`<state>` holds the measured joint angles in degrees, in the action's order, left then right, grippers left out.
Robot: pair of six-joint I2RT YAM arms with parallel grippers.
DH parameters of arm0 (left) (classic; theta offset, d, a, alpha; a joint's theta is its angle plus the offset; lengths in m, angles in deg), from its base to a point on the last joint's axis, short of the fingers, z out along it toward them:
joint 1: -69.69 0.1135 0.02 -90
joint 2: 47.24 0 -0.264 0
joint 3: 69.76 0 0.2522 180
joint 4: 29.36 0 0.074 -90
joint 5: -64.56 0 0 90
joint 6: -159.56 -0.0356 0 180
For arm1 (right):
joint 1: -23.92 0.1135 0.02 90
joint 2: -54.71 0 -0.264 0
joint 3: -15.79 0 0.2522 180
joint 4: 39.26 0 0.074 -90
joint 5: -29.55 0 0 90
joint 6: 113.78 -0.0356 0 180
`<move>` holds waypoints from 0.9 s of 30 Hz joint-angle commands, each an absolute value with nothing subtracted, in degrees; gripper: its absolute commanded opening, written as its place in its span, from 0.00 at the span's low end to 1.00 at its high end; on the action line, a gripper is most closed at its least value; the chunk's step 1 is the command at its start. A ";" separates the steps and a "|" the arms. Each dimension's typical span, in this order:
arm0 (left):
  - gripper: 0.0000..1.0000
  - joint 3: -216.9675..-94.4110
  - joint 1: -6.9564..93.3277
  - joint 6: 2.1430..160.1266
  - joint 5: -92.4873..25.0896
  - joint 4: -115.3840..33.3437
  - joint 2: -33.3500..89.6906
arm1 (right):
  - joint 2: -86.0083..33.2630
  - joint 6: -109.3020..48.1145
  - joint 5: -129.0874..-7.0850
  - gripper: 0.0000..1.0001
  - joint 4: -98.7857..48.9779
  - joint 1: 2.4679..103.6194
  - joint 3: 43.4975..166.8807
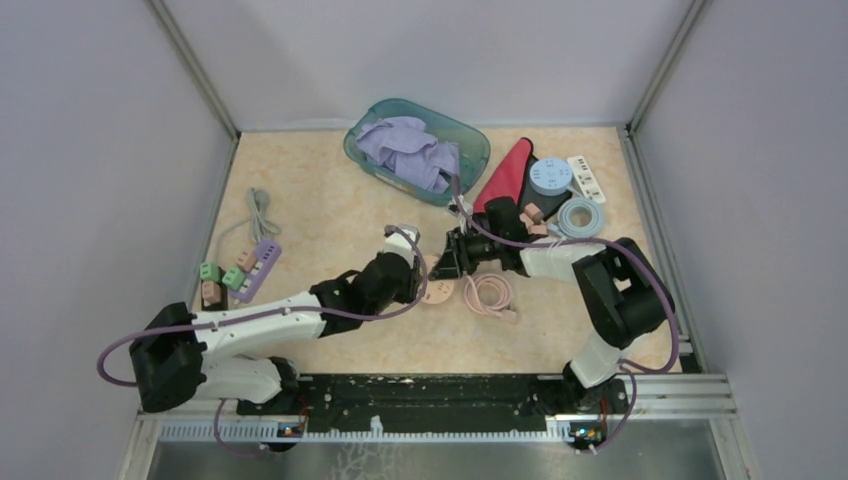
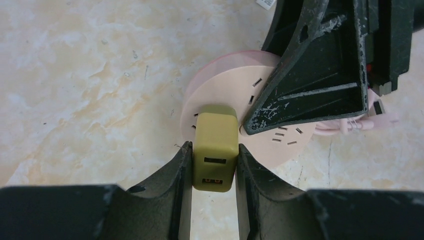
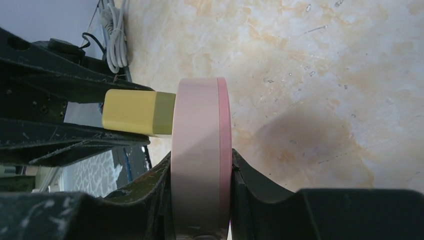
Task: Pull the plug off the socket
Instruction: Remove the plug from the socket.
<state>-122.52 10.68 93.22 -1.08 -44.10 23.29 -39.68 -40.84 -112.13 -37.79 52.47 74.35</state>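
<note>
A yellow-green USB plug [image 2: 215,147] sits in a round pink socket disc [image 2: 235,95], and its body stands flush against the disc's face in the right wrist view [image 3: 137,112]. My left gripper [image 2: 214,165] is shut on the plug, one finger on each side. My right gripper [image 3: 200,175] is shut on the pink socket [image 3: 200,150], clamping its flat faces and holding it on edge above the table. In the top view both grippers meet at mid-table, the left gripper [image 1: 412,262] facing the right gripper [image 1: 452,258], with the socket [image 1: 438,290] partly hidden between them.
A coiled pink cable [image 1: 488,293] lies right of the socket. A purple power strip with green and pink plugs [image 1: 245,268] lies at the left. A teal bin of purple cloth [image 1: 415,148], a red cloth [image 1: 508,172], a round blue socket with its coiled cable and a white strip [image 1: 587,178] stand at the back right.
</note>
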 commanded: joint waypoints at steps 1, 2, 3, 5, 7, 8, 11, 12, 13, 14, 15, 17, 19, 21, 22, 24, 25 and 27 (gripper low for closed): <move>0.00 -132.01 8.37 106.08 13.88 -47.88 28.06 | -39.58 -40.21 -115.78 0.00 -40.46 53.18 75.87; 0.00 -133.55 8.32 107.23 14.48 -50.27 29.38 | -39.47 -40.15 -115.69 0.00 -40.44 53.18 75.87; 0.00 -134.77 8.18 107.70 14.47 -51.76 30.54 | -39.51 -40.13 -115.64 0.00 -40.40 53.18 75.87; 0.00 -136.27 8.18 107.36 14.25 -52.67 32.25 | -39.53 -40.13 -115.51 0.00 -40.35 53.18 75.87; 0.00 -137.46 8.69 105.32 13.90 -52.58 33.53 | -39.51 -40.04 -115.47 0.00 -40.29 53.18 75.87; 0.00 -138.09 9.44 104.03 12.45 -52.73 33.94 | -39.52 -39.97 -115.40 0.00 -40.27 53.18 75.87; 0.00 -139.25 13.18 100.67 4.79 -52.14 34.00 | -39.50 -39.95 -115.17 0.00 -40.18 53.18 75.95; 0.00 -139.20 14.30 99.64 2.22 -51.57 33.62 | -39.51 -40.02 -115.20 0.00 -40.16 53.18 75.96; 0.00 -138.97 15.44 98.98 -0.24 -50.90 32.85 | -39.53 -40.04 -115.17 0.00 -40.17 53.18 75.96; 0.00 -138.32 16.52 97.94 -2.85 -49.85 31.91 | -39.51 -40.09 -115.12 0.00 -40.18 53.18 75.96; 0.00 -137.29 17.52 97.70 -5.49 -48.68 30.75 | -39.45 -40.19 -115.19 0.00 -40.18 53.18 75.98; 0.00 -134.44 18.79 96.89 -9.34 -45.49 27.66 | -39.47 -40.21 -115.20 0.00 -40.18 53.21 76.05; 0.00 -130.68 18.94 97.38 -10.14 -41.98 24.39 | -39.29 -40.29 -115.20 0.00 -40.18 53.18 76.05; 0.00 -127.72 18.74 98.41 -10.11 -39.85 21.80 | -39.32 -40.30 -115.10 0.00 -40.18 53.18 76.05; 0.00 -126.94 18.50 99.44 -9.87 -39.32 20.66 | -39.29 -40.26 -115.18 0.00 -40.18 53.18 76.05; 0.00 -124.98 15.84 100.79 -4.93 -37.50 19.30 | -39.42 -40.30 -115.09 0.00 -40.18 53.18 76.05; 0.00 -125.40 13.98 101.85 -0.71 -38.48 19.37 | -39.47 -40.30 -115.11 0.00 -40.18 53.20 76.05; 0.00 -129.42 9.34 105.90 11.36 -45.68 21.44 | -39.51 -40.22 -115.07 0.00 -40.18 53.18 76.05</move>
